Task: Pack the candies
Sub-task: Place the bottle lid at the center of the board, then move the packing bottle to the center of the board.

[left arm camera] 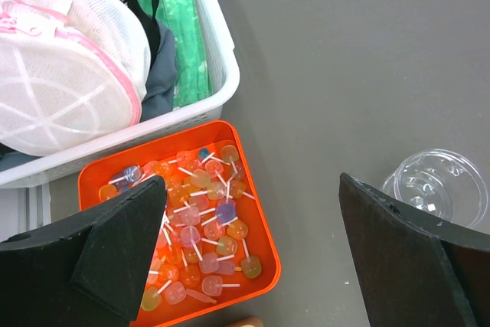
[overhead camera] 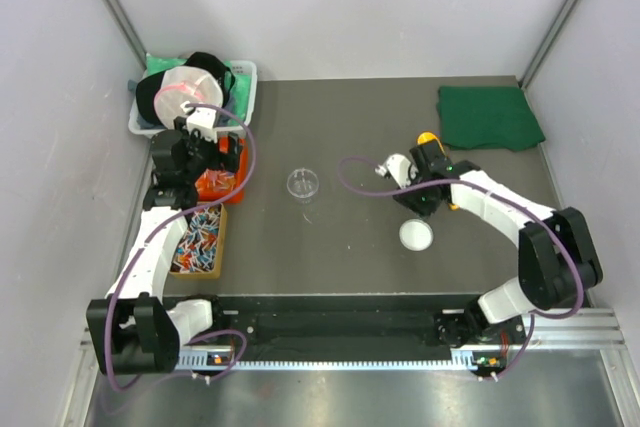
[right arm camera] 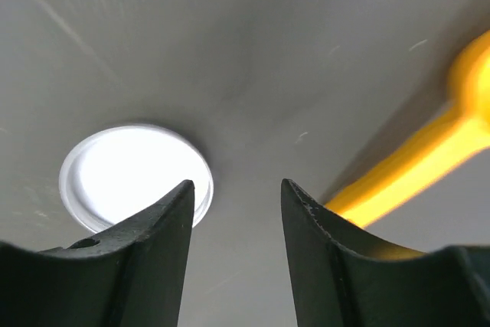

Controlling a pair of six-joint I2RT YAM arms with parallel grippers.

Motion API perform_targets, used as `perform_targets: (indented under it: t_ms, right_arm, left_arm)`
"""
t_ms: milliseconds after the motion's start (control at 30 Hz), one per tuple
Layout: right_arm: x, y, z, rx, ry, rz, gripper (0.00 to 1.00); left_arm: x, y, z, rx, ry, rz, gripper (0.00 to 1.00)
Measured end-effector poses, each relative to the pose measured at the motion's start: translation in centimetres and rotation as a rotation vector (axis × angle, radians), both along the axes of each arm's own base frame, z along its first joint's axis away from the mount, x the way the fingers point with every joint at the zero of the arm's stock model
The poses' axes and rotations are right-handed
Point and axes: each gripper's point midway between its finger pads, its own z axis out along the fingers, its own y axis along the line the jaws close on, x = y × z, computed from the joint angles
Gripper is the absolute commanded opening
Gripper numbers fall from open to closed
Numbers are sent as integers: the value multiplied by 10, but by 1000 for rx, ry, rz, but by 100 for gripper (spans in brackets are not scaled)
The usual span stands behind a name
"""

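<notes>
Near-left box [overhead camera: 223, 242] holds the candies [overhead camera: 198, 240]; both grippers are empty.
Left gripper [left arm camera: 251, 180] gapes wide over the tray [left arm camera: 269, 262]; right gripper [right arm camera: 236, 183], half-open, holds nothing between lid [right arm camera: 134, 178] and scoop [right arm camera: 413, 170]. Closing off-centre could knock the scoop aside. Its bowl is cut off and blurred.

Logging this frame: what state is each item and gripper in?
clear jar: upright, lid off.
white lid: flat on the table, apart from the clear jar.
orange scoop: beside the right gripper, not gripped.
candies: loose in their box, unpacked.
left gripper: open, empty, above the orange tray.
right gripper: open, nothing between the jaws.
green cloth: folded.
</notes>
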Motion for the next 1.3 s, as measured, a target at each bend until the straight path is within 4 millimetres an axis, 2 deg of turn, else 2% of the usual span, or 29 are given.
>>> perform_targets:
  t_ms: [133, 200, 267, 367, 533, 700, 800, 1033, 1300]
  right_arm:
    - [30, 31, 53, 110, -79, -9, 52]
    - [50, 56, 87, 177, -150, -3, 52]
    - [64, 82, 110, 234, -193, 9, 52]
    - [79, 126, 124, 293, -206, 34, 49]
    - [104, 194, 107, 334, -139, 62, 46]
    - [125, 240, 85, 348, -83, 78, 44]
    - [126, 254, 80, 354, -65, 90, 42]
    - [104, 284, 79, 383, -16, 135, 37]
    - [93, 293, 61, 375, 30, 142, 31]
  left_arm:
    - [0, 3, 1, -17, 4, 15, 99]
    - [1, 6, 3, -27, 2, 27, 99]
    - [2, 8, 6, -38, -1, 38, 99]
    - [3, 16, 12, -55, -8, 67, 99]
    - [8, 38, 18, -71, -11, 138, 98]
    - [7, 61, 14, -81, 9, 203, 99]
    - [5, 68, 11, -81, 19, 223, 99]
    - [0, 71, -2, -75, 41, 232, 99]
    - [-3, 71, -10, -76, 55, 233, 98]
